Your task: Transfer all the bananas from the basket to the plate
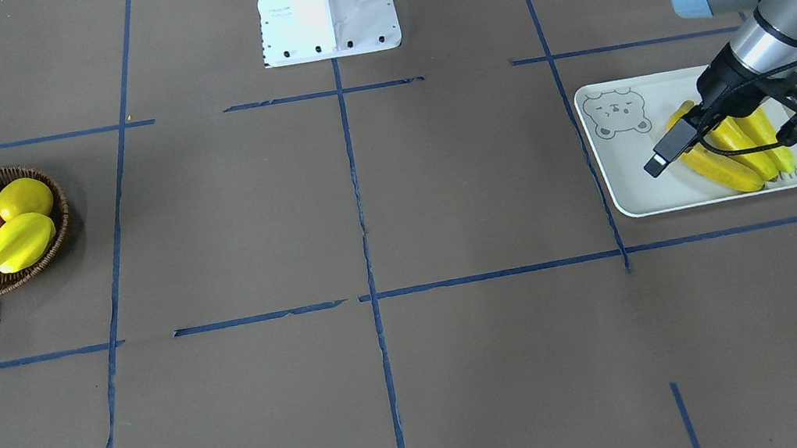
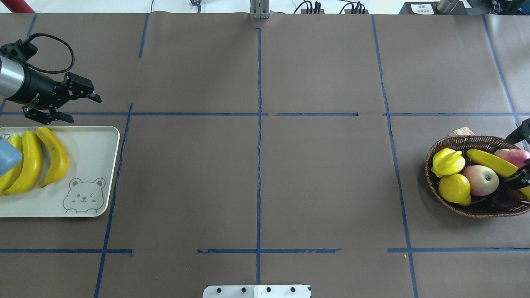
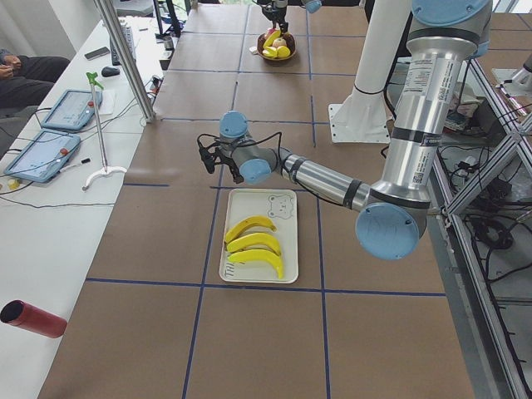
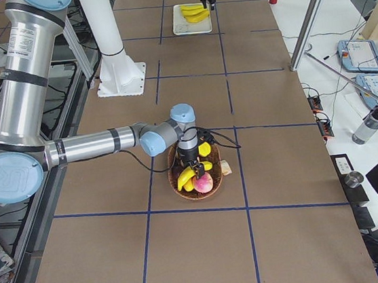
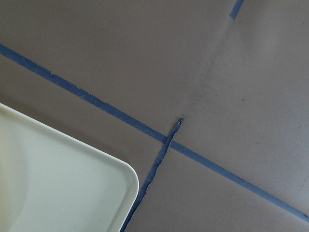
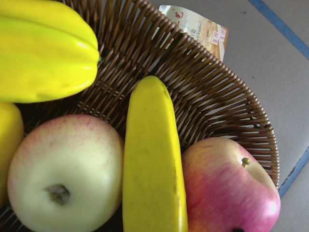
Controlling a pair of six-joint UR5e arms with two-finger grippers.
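One banana [image 2: 490, 162] lies diagonally in the basket [image 2: 430, 176], frame's right edge, between the right claw's [image 2: 518, 157] spread jaws, ungripped; left claw [image 2: 85, 110] gapes empty.

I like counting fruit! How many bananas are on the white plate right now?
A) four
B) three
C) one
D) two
B: three bananas lie side by side on the plate, and a fourth banana is over in the basket.
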